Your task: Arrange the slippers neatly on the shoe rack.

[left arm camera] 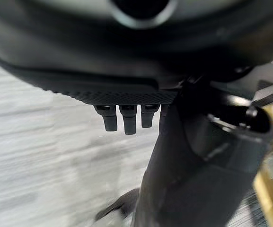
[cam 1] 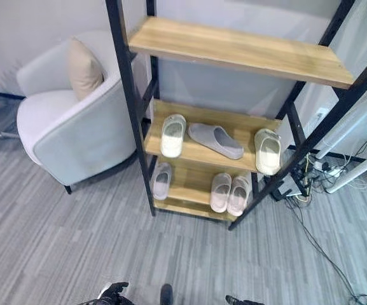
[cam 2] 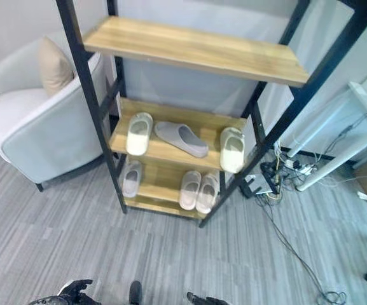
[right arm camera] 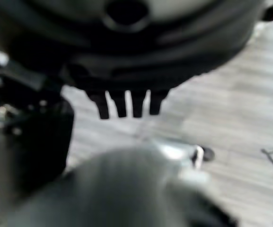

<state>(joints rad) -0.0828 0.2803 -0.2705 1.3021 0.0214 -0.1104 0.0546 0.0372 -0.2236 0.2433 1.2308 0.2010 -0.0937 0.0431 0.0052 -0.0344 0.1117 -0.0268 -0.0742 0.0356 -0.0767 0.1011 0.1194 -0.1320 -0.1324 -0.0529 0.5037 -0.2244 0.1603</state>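
A black-framed shoe rack (cam 1: 130, 95) has wooden shelves. On its middle shelf a cream slipper (cam 1: 173, 135) points inward at the left. A grey slipper (cam 1: 215, 140) lies crosswise in the middle, and another cream slipper (cam 1: 268, 151) sits at the right end. On the bottom shelf a pale slipper (cam 1: 162, 180) stands alone at the left, and a pale pair (cam 1: 229, 193) sits side by side at the right. My left hand (cam 1: 113, 293) and right hand (cam 1: 243, 301) hang low, far from the rack. Each wrist view shows straight fingers (left arm camera: 129, 122) (right arm camera: 137, 106) holding nothing.
A white armchair (cam 1: 75, 127) with a beige cushion (cam 1: 83, 67) stands close to the rack's left side. Cables and a power strip (cam 1: 307, 184) lie on the floor at the right, beside white furniture legs (cam 1: 355, 146). The top shelf (cam 1: 234, 51) is bare. Grey floor lies before the rack.
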